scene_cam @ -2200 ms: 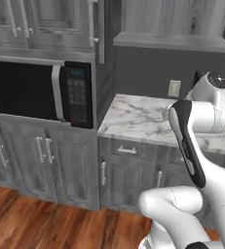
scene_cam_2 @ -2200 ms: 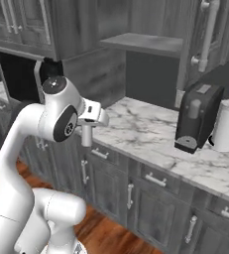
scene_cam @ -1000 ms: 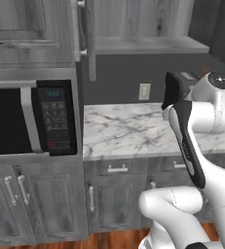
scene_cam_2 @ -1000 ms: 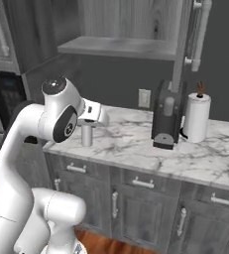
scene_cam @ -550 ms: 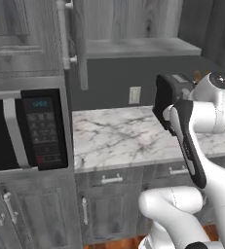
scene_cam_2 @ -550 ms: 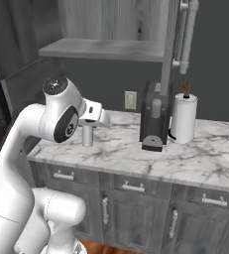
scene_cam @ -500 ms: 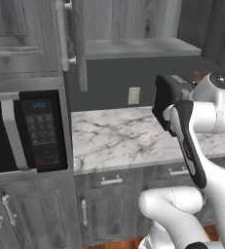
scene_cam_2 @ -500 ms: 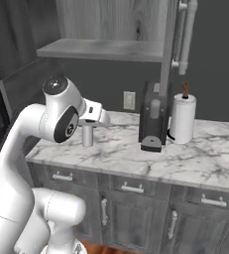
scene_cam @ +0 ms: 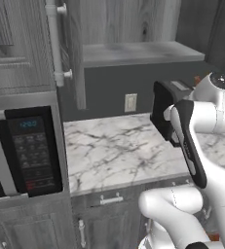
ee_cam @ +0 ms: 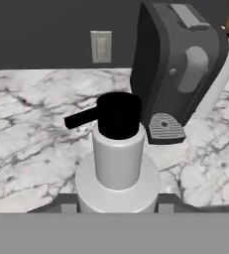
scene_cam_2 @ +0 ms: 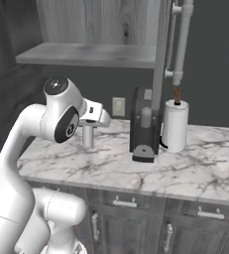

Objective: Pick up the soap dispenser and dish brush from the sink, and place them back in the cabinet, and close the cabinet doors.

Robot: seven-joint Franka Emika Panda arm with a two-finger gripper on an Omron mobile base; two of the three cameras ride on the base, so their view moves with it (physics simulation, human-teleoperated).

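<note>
Step in hand: carrying soap dispenser [ee_cam: 117,149] to cabinet. Gripper [ee_cam: 118,206] clamped on bottle base, bottle upright above marble counter [scene_cam: 114,155], near coffee machine [scene_cam_2: 144,126]. Cabinet door [scene_cam: 67,48] open. Next: lift to shelf [scene_cam_2: 91,53], set down, release.

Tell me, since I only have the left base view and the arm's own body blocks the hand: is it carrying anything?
Observer: Yes. In the right base view the gripper is closed on the soap dispenser, over the marble counter.
Operator: What's past the black machine?
Observer: A white paper towel roll stands right beside the coffee machine, under the cabinet door's handle.
</note>
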